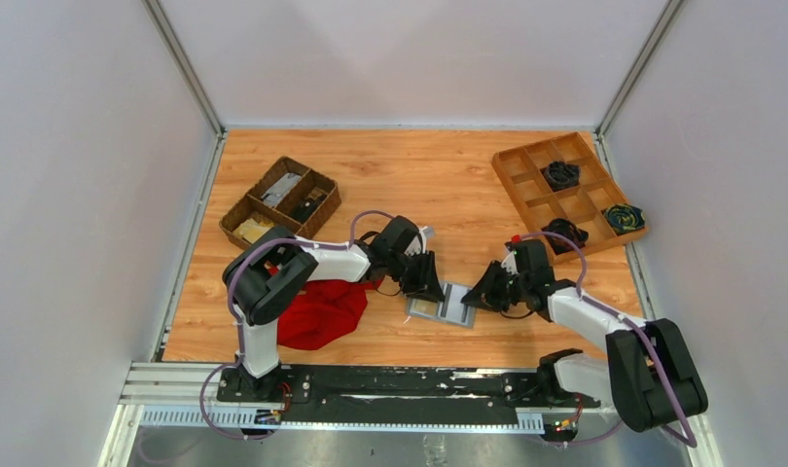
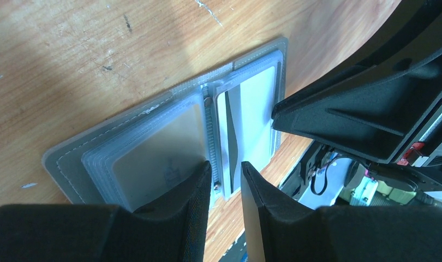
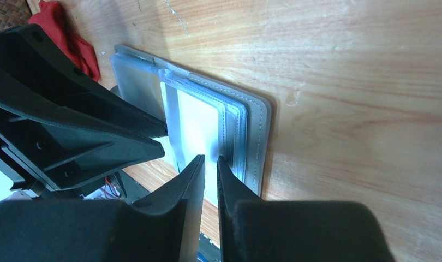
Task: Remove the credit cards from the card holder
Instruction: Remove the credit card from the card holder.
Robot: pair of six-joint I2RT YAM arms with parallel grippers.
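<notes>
The grey card holder [image 1: 447, 306] lies open on the wooden table between my two grippers. In the left wrist view its cover [image 2: 142, 106] shows, with a tan credit card [image 2: 159, 147] inside the clear sleeves of one half and a pale sleeve [image 2: 257, 120] on the other half. My left gripper [image 2: 225, 166] hovers over the spine, jaws a little apart and empty. My right gripper [image 3: 209, 161] is nearly closed, its tips at the pale sleeve [image 3: 199, 125] near the holder's grey edge [image 3: 254, 125]. I cannot tell whether it pinches the sleeve. The two grippers almost touch [image 1: 431, 284] [image 1: 480, 295].
A red cloth [image 1: 322, 311] lies just left of the holder, under the left arm. A dark wicker basket [image 1: 280, 202] stands at the back left. A wooden compartment tray [image 1: 526, 185] with dark items stands at the back right. Walls close in three sides.
</notes>
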